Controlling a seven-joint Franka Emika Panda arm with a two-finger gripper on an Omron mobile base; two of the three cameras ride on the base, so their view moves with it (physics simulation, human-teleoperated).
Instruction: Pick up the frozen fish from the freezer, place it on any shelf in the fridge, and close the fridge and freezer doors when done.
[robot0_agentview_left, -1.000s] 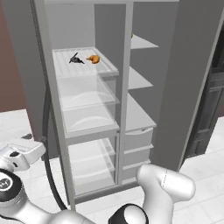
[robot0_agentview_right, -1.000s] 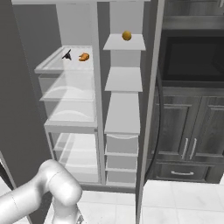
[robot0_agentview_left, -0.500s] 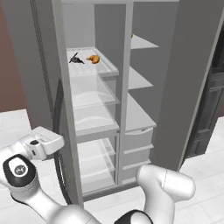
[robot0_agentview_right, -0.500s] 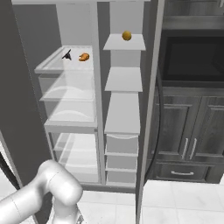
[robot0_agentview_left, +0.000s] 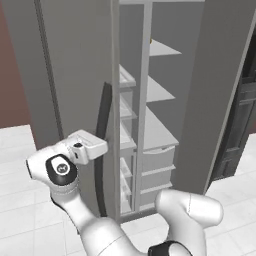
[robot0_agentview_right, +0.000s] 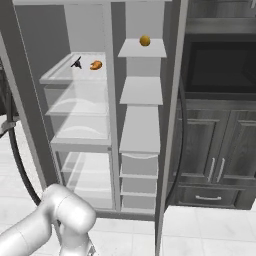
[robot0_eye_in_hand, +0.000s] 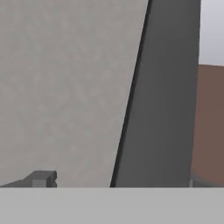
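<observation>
1. Right base view shows the small dark spiky frozen fish (robot0_agentview_right: 76, 63) lying on the top see-through ribbed shelf (robot0_agentview_right: 60, 77) of the fridge (robot0_agentview_right: 80, 125), just beside a small orange curved pastry (robot0_agentview_right: 96, 65).
2. A small orange ball (robot0_agentview_right: 145, 40) sits on the freezer's (robot0_agentview_right: 141, 125) top flat grey shelf.
3. The fish's long side runs roughly left to right; its exact pointing is too small to tell.
4. Left base view: the tall grey door (robot0_agentview_left: 75, 75) with its long dark curved handle (robot0_agentview_left: 102, 150) stands in front.
5. The gripper (robot0_eye_in_hand: 113, 183) is spread wide, holding nothing, facing the door.
</observation>
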